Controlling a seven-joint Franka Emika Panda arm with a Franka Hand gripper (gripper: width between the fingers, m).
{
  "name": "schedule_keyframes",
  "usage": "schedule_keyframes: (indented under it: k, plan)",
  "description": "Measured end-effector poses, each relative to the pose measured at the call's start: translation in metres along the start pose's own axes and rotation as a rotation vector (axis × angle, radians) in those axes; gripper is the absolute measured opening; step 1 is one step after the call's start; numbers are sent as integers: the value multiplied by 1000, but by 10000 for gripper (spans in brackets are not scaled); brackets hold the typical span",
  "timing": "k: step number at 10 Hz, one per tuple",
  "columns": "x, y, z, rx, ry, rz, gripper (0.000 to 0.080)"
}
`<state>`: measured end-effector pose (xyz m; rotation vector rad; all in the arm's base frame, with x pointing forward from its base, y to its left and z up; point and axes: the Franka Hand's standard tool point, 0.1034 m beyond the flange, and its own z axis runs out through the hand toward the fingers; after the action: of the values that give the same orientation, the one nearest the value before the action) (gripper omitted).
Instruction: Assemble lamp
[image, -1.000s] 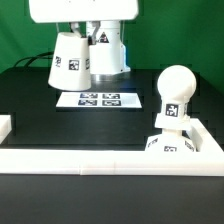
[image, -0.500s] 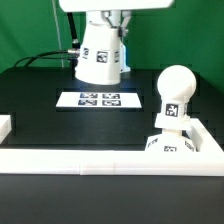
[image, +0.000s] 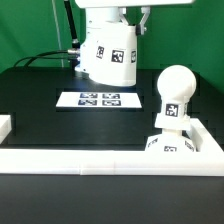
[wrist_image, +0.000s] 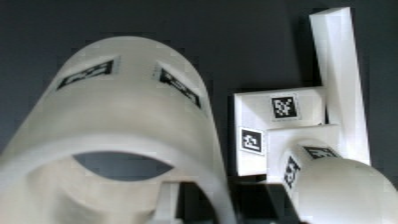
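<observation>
The arm is reaching down from the top of the exterior view, its white wrist cut off by the frame edge. The gripper (image: 110, 40) is hanging high above the table, pointing almost straight down. Its fingers (wrist_image: 192, 205) are clamping the shade's (image: 108, 55) rim, holding it aloft.

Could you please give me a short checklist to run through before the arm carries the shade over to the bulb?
1. Shade off the table, held in the air: ok.
2. Claw firmly closed on the shade: ok.
3. Bulb standing upright on the base: ok.
4. Base seated in the corner of the white frame: ok.
5. Shade axis vertical for lowering over the bulb: not ok; it hangs tilted.
6. Marker board clear of the path: ok.
</observation>
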<state>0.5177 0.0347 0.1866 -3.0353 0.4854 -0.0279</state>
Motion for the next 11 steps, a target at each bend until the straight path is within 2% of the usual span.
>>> schedule_keyframes:
  k: [4,6,11]
  plan:
    - [-1,-3,0,-1,-5,2,45]
    - [2,-26,-12,12,-11,5,45]
    - [16,-73,-49,30,-13,25,45]
